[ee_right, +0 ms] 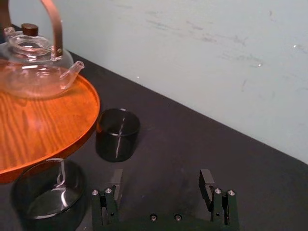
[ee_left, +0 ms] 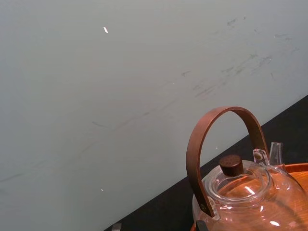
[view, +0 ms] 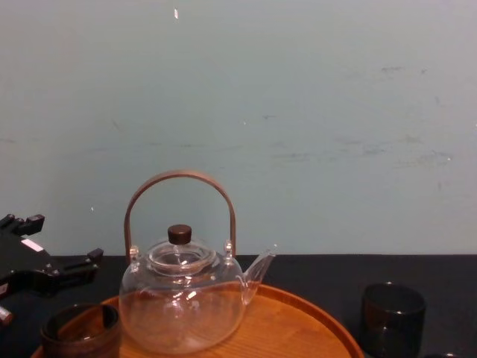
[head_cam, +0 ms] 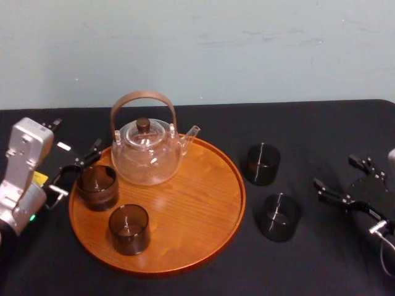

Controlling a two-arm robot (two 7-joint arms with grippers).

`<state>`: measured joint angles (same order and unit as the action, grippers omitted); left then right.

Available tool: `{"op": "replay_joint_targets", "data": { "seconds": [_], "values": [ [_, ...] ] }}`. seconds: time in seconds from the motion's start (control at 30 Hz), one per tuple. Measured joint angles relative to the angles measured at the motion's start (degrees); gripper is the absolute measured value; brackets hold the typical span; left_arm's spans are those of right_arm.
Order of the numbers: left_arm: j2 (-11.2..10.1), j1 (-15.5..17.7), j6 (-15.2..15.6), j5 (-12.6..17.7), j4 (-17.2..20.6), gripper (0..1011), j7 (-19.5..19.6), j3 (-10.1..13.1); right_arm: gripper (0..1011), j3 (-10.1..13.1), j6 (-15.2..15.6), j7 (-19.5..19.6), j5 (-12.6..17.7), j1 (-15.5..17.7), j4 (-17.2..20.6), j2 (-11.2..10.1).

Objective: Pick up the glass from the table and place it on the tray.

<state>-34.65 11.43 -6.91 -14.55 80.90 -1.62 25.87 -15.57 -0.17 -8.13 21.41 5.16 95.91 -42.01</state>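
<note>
Left hand point(head_cam: 75, 174): located at the left rim of the tray point(head_cam: 197, 203). Fingers are spread wide and nothing is gripped. The rear tray glass point(head_cam: 97, 186) is seen upright on the tray's left edge, just beside the open fingers. Whether a finger touches it cannot be told. In the chest view the hand is seen up and to the left of this glass.

Right hand point(head_cam: 336, 172): held over the black counter point(head_cam: 308, 123) at the right, well apart from the tray. The jaws are fully parted, with bare counter between them. Nothing is held or touched.

Glass positions:
- The front tray glass point(head_cam: 129, 229) is upright on the tray, near its front-left rim.
- The far counter glass point(head_cam: 263, 163) is upright on the counter, near the tray's right rim.
- The near counter glass point(head_cam: 279, 216) is upright on the counter in front of the far one, between the tray and the right hand. It is not touched by the hand.

The glass teapot point(head_cam: 147, 151), with brown bail handle and dark lid knob, is noted on the rear of the tray, behind the rear tray glass. Its spout is pointed right.
</note>
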Motion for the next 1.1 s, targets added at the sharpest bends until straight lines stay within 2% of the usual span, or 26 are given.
{"op": "replay_joint_targets", "data": {
  "seconds": [0.4, 1.1],
  "values": [
    [0.0, 0.0, 0.0, 0.0, 0.0, 1001, 0.0, 0.0, 1002, 1.2, 1.9, -4.2, 0.0, 3.3, 2.2, -1.9],
    [0.0, 0.0, 0.0, 0.0, 0.0, 1001, 0.0, 0.0, 1002, 1.0, 3.8, -12.1, -1.6, 4.4, 3.3, -2.5]
  ]
}}
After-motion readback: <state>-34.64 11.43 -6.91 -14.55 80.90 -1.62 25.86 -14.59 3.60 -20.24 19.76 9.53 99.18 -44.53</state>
